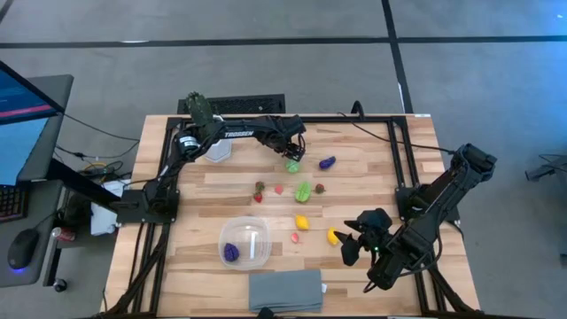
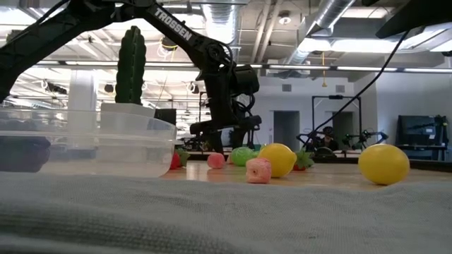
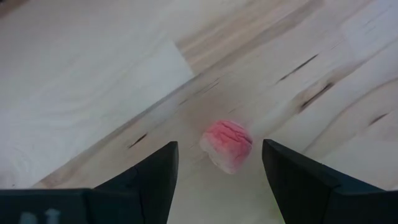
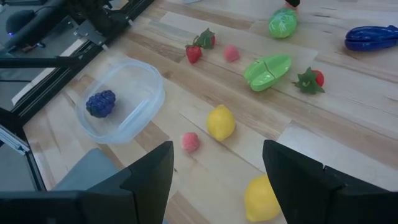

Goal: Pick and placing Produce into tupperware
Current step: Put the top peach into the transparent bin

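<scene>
The left pincer [image 1: 292, 158] hangs over the far middle of the desk [image 1: 372, 151], its fingers [image 3: 155, 180] apart and holding nothing; its wrist camera looks down on a small pink piece [image 3: 227, 145] lying on the bare wood between them. Just beside it in the overhead view sits a round green piece [image 1: 293, 165], with a purple one [image 1: 327, 162] to the right.

The right pincer [image 1: 353, 241] waits near the right front edge, fingers [image 4: 149, 180] also spread and empty, close to a yellow lemon [image 1: 333, 236].

The tupperware [image 1: 245, 243] stands at the near centre-left, holding a single dark purple berry [image 1: 231, 252] (nothing else shows inside). Between the two arms lie loose produce: a split green pod [image 1: 303, 190], a second yellow lemon [image 1: 301, 222], a pink cube [image 1: 295, 237] and three strawberries [image 1: 259, 197]. A grey cloth [image 1: 285, 291] lies at the near edge, and a cactus [image 1: 198, 111] stands at the far left.
</scene>
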{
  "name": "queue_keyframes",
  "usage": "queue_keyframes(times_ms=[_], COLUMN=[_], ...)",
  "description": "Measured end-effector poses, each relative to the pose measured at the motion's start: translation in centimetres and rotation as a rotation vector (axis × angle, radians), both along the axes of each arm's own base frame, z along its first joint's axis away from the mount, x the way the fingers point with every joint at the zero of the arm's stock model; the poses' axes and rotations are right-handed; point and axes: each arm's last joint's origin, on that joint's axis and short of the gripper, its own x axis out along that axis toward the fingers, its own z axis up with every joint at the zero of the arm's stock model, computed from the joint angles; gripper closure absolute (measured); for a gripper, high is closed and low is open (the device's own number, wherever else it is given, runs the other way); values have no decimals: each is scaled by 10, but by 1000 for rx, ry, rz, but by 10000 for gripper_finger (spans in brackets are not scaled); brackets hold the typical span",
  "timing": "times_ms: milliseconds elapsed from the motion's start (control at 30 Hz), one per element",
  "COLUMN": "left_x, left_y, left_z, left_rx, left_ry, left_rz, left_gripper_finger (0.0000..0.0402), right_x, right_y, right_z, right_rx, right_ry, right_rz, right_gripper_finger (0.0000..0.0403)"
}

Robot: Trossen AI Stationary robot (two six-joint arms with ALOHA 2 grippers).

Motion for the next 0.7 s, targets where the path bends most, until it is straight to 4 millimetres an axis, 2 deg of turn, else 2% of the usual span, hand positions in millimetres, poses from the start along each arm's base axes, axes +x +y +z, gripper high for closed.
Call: queue_keyframes(times_ms=[333,700], left_x=[0,-3], left_y=[0,1], left_z=[0,-1], left_rx=[1,-3], left_ry=[6,24], left_rz=[-13,-10], left_gripper_finger=[184,236], right_x=[0,0], right_y=[0,0], right_z=[0,0], right_rx=[0,0], right_ry=[0,-1], right_rz=[0,0], right_gripper_finger=[132,132])
